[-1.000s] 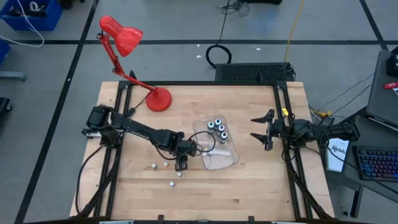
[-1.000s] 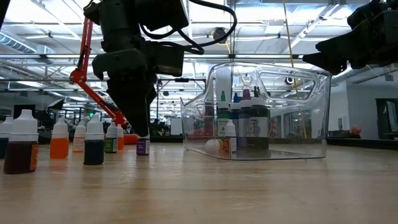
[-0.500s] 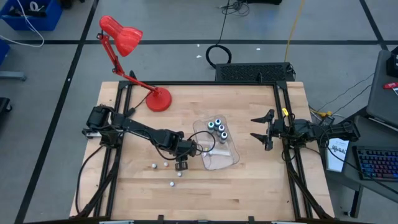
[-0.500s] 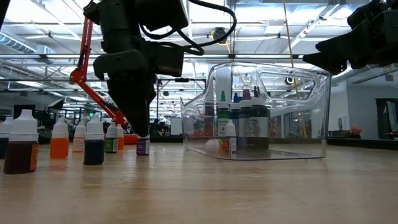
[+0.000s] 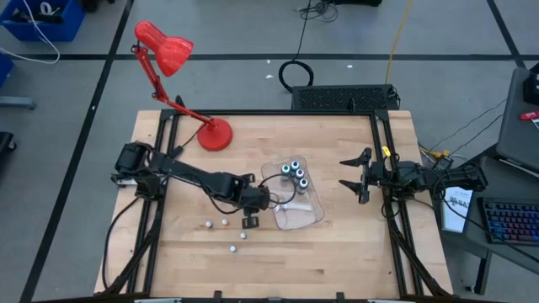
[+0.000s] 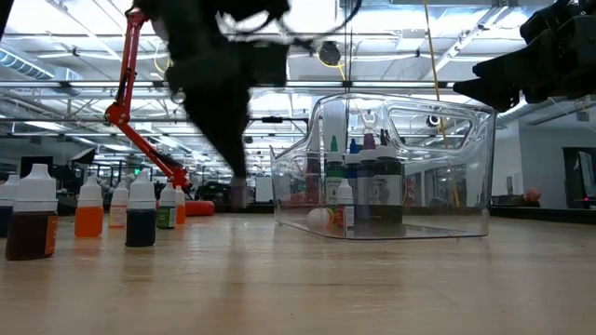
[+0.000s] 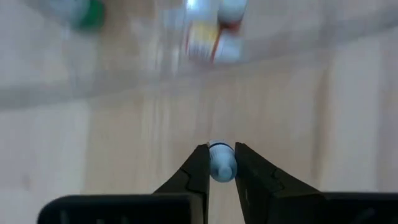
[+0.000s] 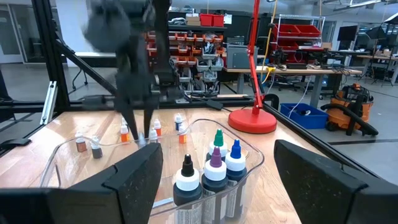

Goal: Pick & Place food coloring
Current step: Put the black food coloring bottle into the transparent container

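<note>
My left gripper (image 5: 251, 220) hangs over the table just left of the clear plastic tray (image 5: 313, 215), shut on one tiny food coloring bottle (image 7: 221, 164) with a whitish top; the low view shows that bottle (image 6: 238, 194) blurred and off the wood. Four larger bottles (image 5: 294, 172) stand upright inside the tray's far end, with a small one lying beside them. Several tiny bottles (image 5: 225, 223) stand on the table left of my left gripper. My right gripper (image 5: 354, 175) waits open at the table's right side, holding nothing. My left gripper pinches the tiny bottle's top end (image 7: 221, 169) between its two fingers (image 7: 198, 169). The fingers slant steeply down from above. The bottle hangs below them, clear of the table.
A red desk lamp stands with its base (image 5: 215, 133) at the far left of the table. In the low view a row of small bottles (image 6: 88, 220) stands at the left, and the tray (image 6: 466, 177) rises to the right.
My left gripper has shut on the tiny purple bottle that stood on the table and has risen with it, shifting a little toward the tray. The bottle now hangs clear of the wood. The other bottles stay where they were.
</note>
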